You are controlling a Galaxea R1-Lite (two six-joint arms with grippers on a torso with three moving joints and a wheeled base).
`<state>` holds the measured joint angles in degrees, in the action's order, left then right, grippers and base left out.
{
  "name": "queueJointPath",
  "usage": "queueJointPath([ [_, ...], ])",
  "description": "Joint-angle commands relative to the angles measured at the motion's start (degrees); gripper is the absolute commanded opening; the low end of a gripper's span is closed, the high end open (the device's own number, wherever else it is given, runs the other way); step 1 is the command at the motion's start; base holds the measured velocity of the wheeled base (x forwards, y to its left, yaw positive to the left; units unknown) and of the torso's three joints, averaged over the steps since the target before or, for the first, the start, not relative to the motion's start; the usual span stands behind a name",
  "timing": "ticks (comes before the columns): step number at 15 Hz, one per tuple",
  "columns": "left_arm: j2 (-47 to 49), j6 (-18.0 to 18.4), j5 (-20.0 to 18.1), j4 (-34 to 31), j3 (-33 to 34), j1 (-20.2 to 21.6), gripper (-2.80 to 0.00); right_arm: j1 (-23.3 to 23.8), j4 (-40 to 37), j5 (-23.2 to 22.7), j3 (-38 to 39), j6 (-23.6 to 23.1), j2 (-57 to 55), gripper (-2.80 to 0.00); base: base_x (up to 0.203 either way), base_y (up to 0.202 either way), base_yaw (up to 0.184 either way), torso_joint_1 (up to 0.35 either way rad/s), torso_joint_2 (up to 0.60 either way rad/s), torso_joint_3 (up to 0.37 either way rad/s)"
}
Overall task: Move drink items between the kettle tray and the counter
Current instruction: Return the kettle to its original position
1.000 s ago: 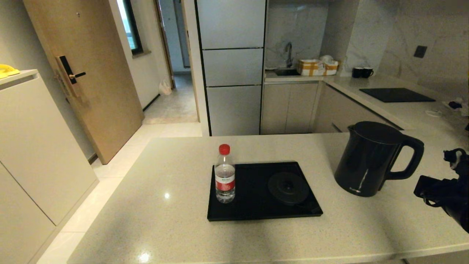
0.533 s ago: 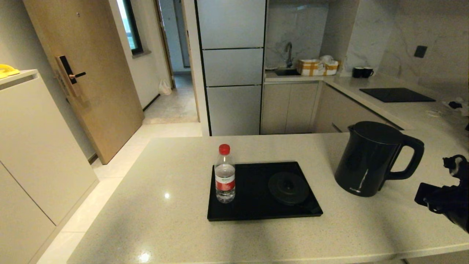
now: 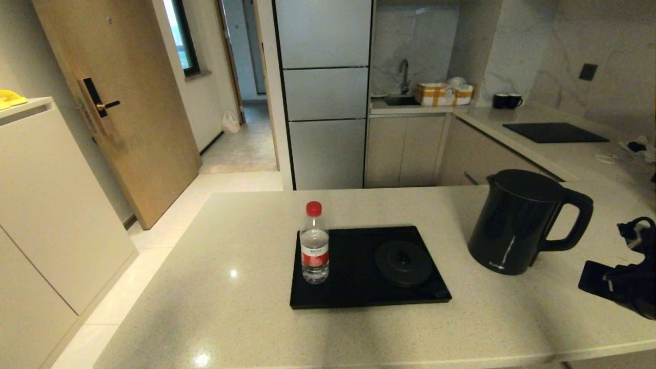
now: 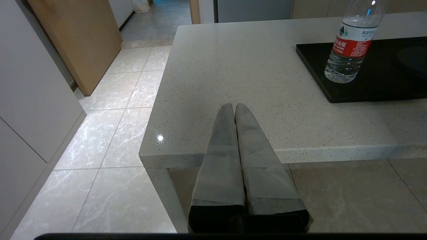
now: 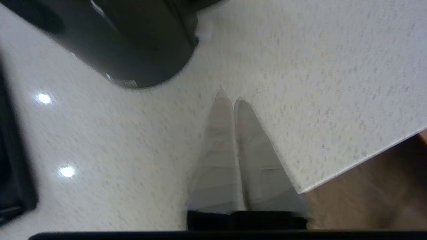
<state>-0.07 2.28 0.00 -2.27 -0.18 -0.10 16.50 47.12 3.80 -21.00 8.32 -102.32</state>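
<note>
The matte black kettle (image 3: pixel 517 225) stands upright on the beige counter (image 3: pixel 230 307), right of the glossy black tray (image 3: pixel 359 292), handle facing right. The tray's round base disc (image 3: pixel 404 263) is bare. The clear water bottle (image 3: pixel 314 245) with a red cap stands on the tray's left part. My right arm (image 3: pixel 622 287) hangs at the view's right edge, near the kettle's handle. Its gripper (image 5: pixel 230 95) is shut and empty over the counter, a short way from the kettle's base (image 5: pixel 133 43). My left gripper (image 4: pixel 232 105) is shut and empty by the counter's front left corner, apart from the bottle (image 4: pixel 350 50).
On the back counter lie a flat black cooktop panel (image 3: pixel 555 132), two black mugs (image 3: pixel 506 101) and some cables (image 3: pixel 638 147). A yellow-checked box (image 3: pixel 443 94) sits by the sink. Left of the counter is open tiled floor (image 4: pixel 110 110).
My right arm has sunk a little at the right edge of the head view. The kettle, bottle and tray have not moved.
</note>
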Motion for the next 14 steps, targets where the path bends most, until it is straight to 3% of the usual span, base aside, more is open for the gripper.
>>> queueJointPath([
  [1,0.07,0.01,0.00,-0.01,0.01,0.01,-2.80,0.29,0.58,-0.02,-0.68,1.71,1.60,0.00,0.000,0.000,0.000,0.000,0.00,0.000],
  [10,0.07,0.01,0.00,-0.01,0.01,0.01,-2.80,0.30,2.58,0.63,-0.86,2.67,1.23,0.00,0.000,0.000,0.000,0.000,0.00,0.000],
  [14,0.07,0.01,0.00,-0.01,0.01,0.01,-2.80,1.47,17.04,3.72,-0.28,2.67,-5.79,0.00,0.000,0.000,0.000,0.000,0.00,0.000],
])
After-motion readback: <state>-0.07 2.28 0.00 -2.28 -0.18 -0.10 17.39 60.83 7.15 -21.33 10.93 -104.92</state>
